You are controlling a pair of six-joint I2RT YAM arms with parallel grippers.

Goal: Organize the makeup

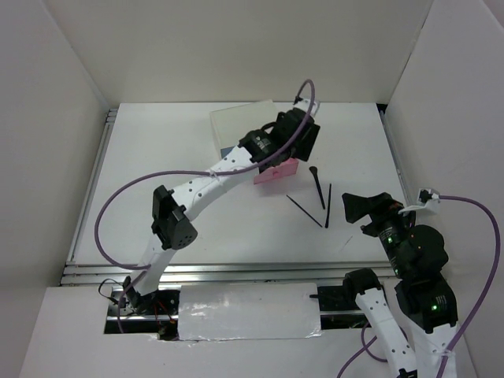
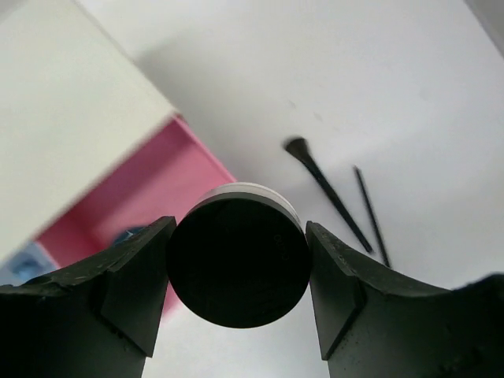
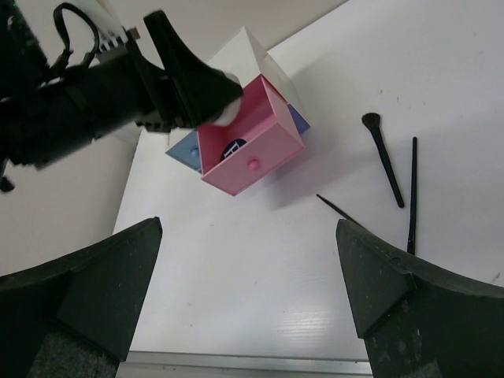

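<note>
My left gripper [image 2: 240, 230] is shut on the round black jar [image 2: 238, 264] and holds it above the front edge of the open pink drawer [image 2: 142, 189]. In the top view the left gripper [image 1: 298, 135] hangs over that drawer [image 1: 276, 172]. A dark-blue compact [image 3: 234, 148] lies inside the pink drawer [image 3: 252, 150]. Three thin black brushes lie on the table to the right of the drawer: a wide-tipped one [image 1: 315, 183], a straight one [image 1: 327, 205] and a slanted one [image 1: 305, 211]. My right gripper [image 1: 356, 209] is open and empty, near the brushes. No pencils or red tube show.
The white box [image 1: 240, 126] stands at the back middle, with a blue drawer [image 3: 183, 150] shut beside the pink one. White walls enclose the table on three sides. A metal rail [image 1: 236, 272] runs along the near edge.
</note>
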